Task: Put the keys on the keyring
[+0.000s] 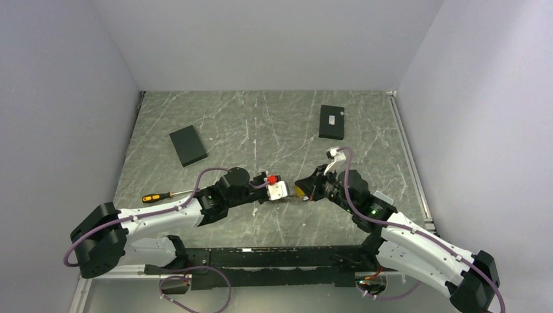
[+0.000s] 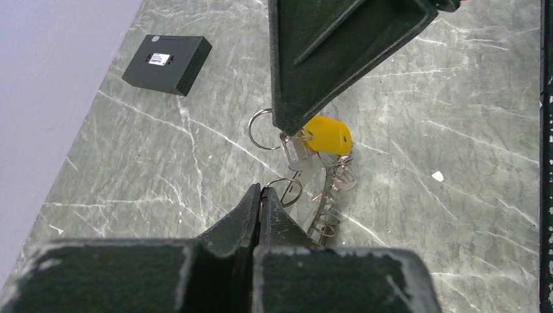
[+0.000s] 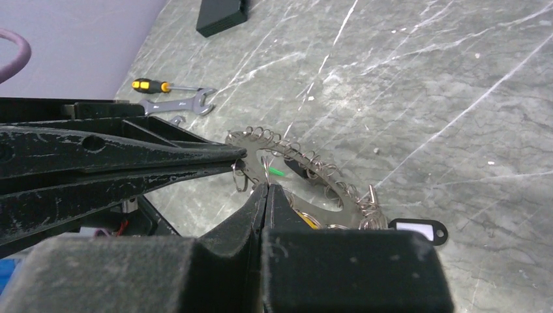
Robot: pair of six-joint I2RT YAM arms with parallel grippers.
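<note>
Both grippers meet over the table's middle. My left gripper (image 2: 263, 191) is shut, its tips pinching a small wire ring (image 2: 285, 191). My right gripper (image 3: 266, 187) is shut on another small ring (image 2: 259, 128), and the yellow-headed key (image 2: 327, 135) and a silver key (image 2: 297, 155) hang there. The keyring (image 3: 306, 171), a curved silver band strung with several wire loops, hangs in the air just beyond both sets of tips. In the top view the left gripper (image 1: 287, 193) and right gripper (image 1: 308, 190) are nearly tip to tip, with the yellow key (image 1: 298, 192) between them.
A small black oval tag (image 3: 420, 230) is beside the keyring. An orange-handled screwdriver (image 1: 160, 196) and a silver wrench (image 3: 179, 104) lie to the left. Two flat black boxes sit farther back, one on the left (image 1: 188, 145) and one on the right (image 1: 332, 122). Walls enclose the table.
</note>
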